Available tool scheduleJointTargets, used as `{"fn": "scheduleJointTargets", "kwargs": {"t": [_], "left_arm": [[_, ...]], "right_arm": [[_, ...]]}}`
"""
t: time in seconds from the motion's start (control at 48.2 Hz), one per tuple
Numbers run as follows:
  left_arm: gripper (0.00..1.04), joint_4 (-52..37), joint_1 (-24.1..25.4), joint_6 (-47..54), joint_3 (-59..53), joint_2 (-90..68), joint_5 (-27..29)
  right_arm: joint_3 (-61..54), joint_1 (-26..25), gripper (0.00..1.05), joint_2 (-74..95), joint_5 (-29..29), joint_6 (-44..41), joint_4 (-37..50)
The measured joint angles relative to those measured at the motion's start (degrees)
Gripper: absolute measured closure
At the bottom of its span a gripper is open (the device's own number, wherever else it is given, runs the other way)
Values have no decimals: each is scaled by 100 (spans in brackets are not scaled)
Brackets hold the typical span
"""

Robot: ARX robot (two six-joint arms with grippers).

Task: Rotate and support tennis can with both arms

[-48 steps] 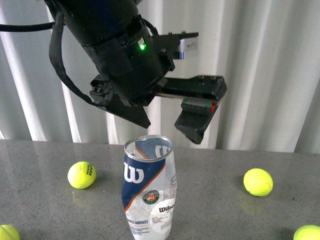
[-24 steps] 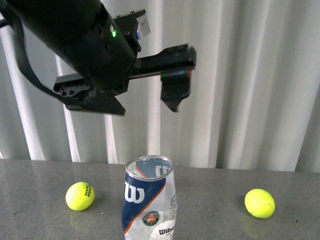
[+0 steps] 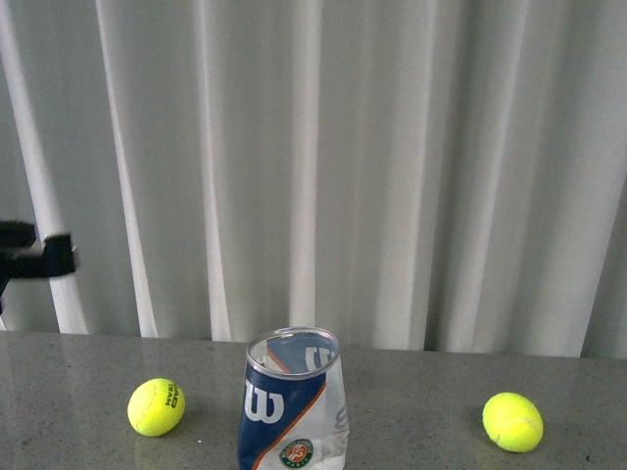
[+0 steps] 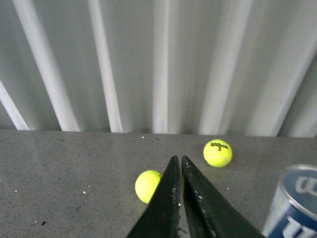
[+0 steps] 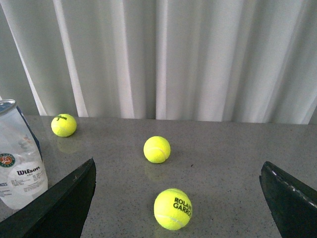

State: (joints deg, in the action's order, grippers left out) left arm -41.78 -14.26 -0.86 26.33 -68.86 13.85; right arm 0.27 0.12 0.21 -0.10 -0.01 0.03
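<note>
The tennis can [image 3: 291,399] stands upright on the grey table, open silver rim up, navy label with a white W facing me. It also shows at the edge of the left wrist view [image 4: 295,203] and of the right wrist view [image 5: 19,161]. My left gripper [image 4: 177,159] is shut and empty, its two fingers pressed together, above the table and apart from the can. My right gripper [image 5: 178,196] is open wide and empty, with the can beside one finger [image 5: 59,208]. In the front view only a black bit of an arm [image 3: 34,257] shows at the left edge.
Yellow-green tennis balls lie on the table: one left of the can [image 3: 156,406], one right [image 3: 512,422]. Two lie ahead of the left gripper [image 4: 217,152] [image 4: 148,185]; several show in the right wrist view [image 5: 157,149] [image 5: 172,208] [image 5: 64,125]. White curtains [image 3: 392,166] hang behind the table.
The big black arm that hung above the can has swung left out of the front view; only a small black part stays at the left edge. The can has not moved.
</note>
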Motion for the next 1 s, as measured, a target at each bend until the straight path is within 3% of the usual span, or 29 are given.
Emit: {"fn": "scheduleJointTargets", "kwargs": {"t": [0.021, 0.581, 0.685, 0.997], "left_arm": [[101, -24, 28, 2, -103, 76, -70], [101, 197, 914, 42, -1932, 2159, -868], [101, 404, 1276, 44, -2090, 2516, -1327], [101, 992, 1412, 42, -2385, 3401, -1366]], "right_arm": [[0, 0, 7, 0, 0, 0, 0], [0, 0, 7, 0, -2, 0, 0], [0, 0, 7, 0, 0, 0, 0], [0, 0, 7, 0, 0, 0, 0]]}}
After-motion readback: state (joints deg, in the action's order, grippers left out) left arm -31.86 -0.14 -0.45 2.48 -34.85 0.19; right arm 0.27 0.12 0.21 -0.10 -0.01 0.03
